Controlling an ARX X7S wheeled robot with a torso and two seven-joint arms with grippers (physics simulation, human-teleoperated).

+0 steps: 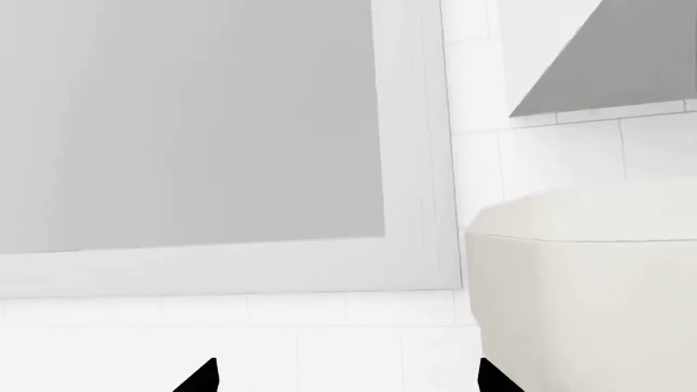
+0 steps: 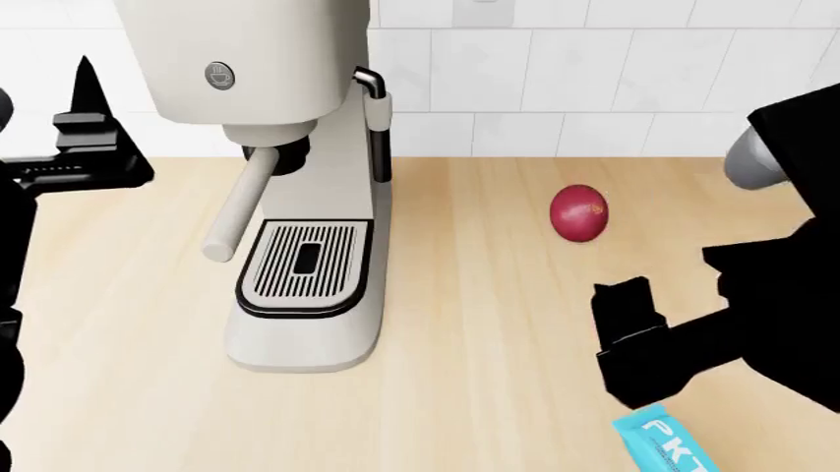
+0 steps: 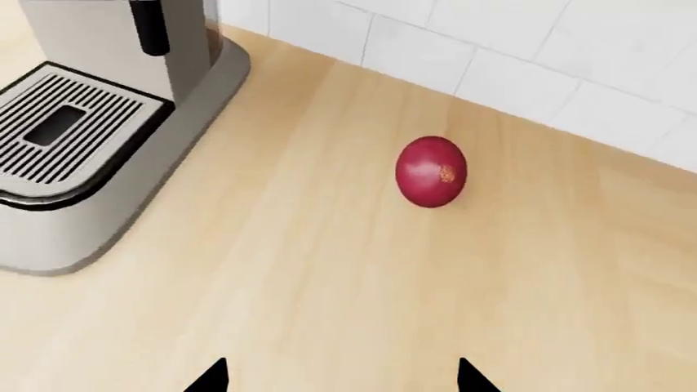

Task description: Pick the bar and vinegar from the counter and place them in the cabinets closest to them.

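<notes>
The bar [image 2: 664, 443] is a light-blue wrapped packet lying on the beige wood-grain counter [image 2: 486, 324] at the near right; only part of it shows at the head view's bottom edge. My right gripper [image 2: 628, 329] hangs just above and behind it. In the right wrist view the right gripper [image 3: 341, 378] is open over bare counter [image 3: 316, 269], and the bar does not show there. My left gripper [image 2: 90, 108] is raised at the far left. In the left wrist view the left gripper [image 1: 346, 377] is open and empty, facing a cabinet door [image 1: 196, 122]. The vinegar is out of view.
A white coffee machine [image 2: 295, 177] stands at the counter's left-centre, against the white tiled wall [image 2: 591, 69]; its top [image 1: 588, 286] shows next to the left gripper. A dark red round fruit [image 2: 579, 212] lies beyond the right gripper, also in the right wrist view as the fruit [image 3: 432, 171].
</notes>
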